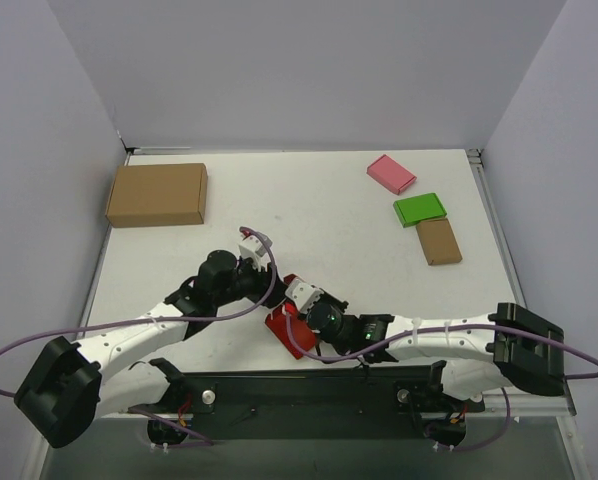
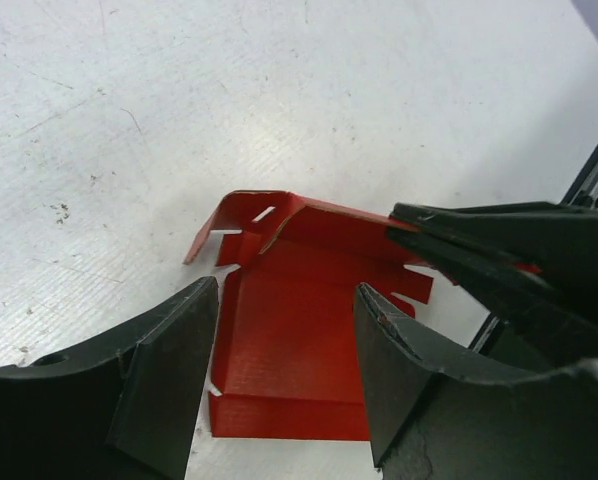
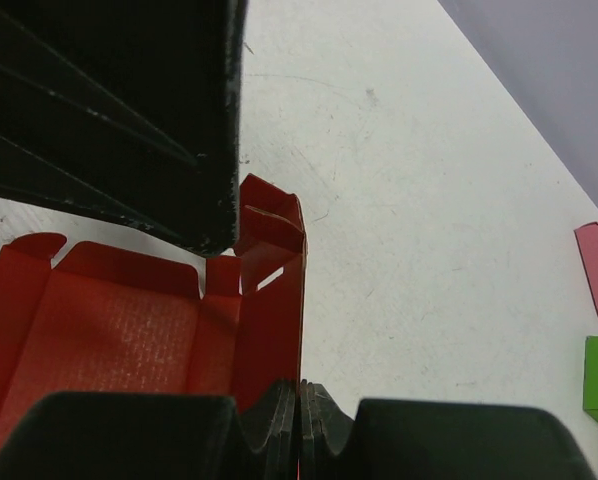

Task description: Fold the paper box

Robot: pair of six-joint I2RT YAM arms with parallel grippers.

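The paper box [image 1: 277, 330] is bright red thin cardboard, lying part-folded near the table's front edge between both arms. In the left wrist view the paper box [image 2: 289, 350] shows a flat base, a raised far wall and loose flaps. My left gripper [image 2: 284, 355] hovers over the base, open, with nothing between its fingers [image 2: 164, 375]. My right gripper [image 3: 301, 405] is shut on the upright side wall of the paper box [image 3: 269, 320]. From above, the left gripper [image 1: 271, 292] and right gripper [image 1: 291, 312] nearly meet over the box.
A large brown carton [image 1: 157, 194] lies at the back left. A pink flat box [image 1: 391, 173], a green flat box [image 1: 420, 209] and a small brown box [image 1: 439, 241] sit at the back right. White walls enclose the table [image 1: 309, 200].
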